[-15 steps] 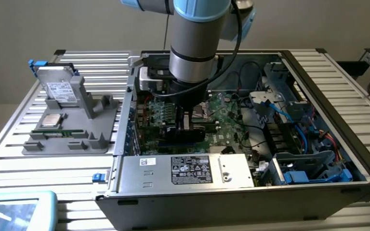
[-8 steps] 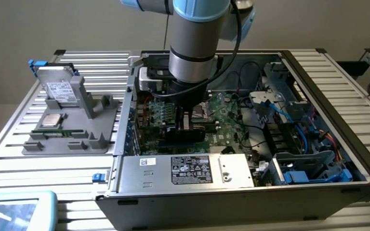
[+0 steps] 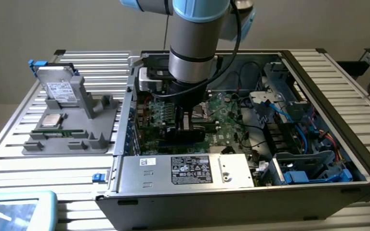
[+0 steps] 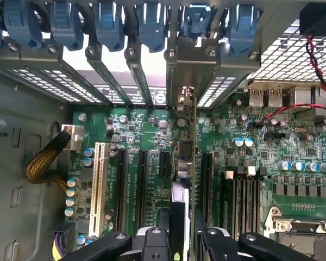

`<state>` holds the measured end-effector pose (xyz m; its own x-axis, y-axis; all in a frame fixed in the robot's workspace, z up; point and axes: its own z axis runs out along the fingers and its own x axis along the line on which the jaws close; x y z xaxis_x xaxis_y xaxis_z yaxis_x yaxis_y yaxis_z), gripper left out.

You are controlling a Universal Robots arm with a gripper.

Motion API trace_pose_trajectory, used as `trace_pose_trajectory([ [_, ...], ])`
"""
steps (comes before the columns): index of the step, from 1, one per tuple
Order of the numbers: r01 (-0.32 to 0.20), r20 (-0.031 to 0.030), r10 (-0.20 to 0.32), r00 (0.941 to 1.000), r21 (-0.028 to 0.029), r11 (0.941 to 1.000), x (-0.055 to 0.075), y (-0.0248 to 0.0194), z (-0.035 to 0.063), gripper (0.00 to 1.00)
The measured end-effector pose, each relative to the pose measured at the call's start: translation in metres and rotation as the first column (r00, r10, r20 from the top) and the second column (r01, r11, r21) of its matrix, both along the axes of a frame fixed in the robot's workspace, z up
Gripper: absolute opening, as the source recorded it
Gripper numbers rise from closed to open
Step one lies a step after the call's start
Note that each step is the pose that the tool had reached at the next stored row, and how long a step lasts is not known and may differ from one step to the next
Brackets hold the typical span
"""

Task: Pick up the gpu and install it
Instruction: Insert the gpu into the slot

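The gpu shows edge-on in the wrist view as a thin upright card. Its silver end bracket lies against the case's rear slot openings. My gripper is shut on the card, with a black finger on each side of it. The card stands over the green motherboard, between the long black expansion slots. I cannot tell whether its lower edge is down in a slot. In the exterior view the gripper reaches down into the open computer case, and the gpu's dark face shows below it.
A row of blue slot latches lines the case's rear wall. A white slot and yellow cables lie beside the card. A silver power supply fills the case front. A grey fixture outside the case, at the exterior view's left, holds a hard drive.
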<state>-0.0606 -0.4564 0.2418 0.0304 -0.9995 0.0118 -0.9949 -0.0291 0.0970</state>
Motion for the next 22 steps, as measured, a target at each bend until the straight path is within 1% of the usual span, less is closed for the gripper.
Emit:
trace_pose_trajectory([
  [22, -0.005, 0.0, 0.005, 1.0, -0.0002, 1.0, -0.0018, -0.0002, -0.0051, 0.27],
])
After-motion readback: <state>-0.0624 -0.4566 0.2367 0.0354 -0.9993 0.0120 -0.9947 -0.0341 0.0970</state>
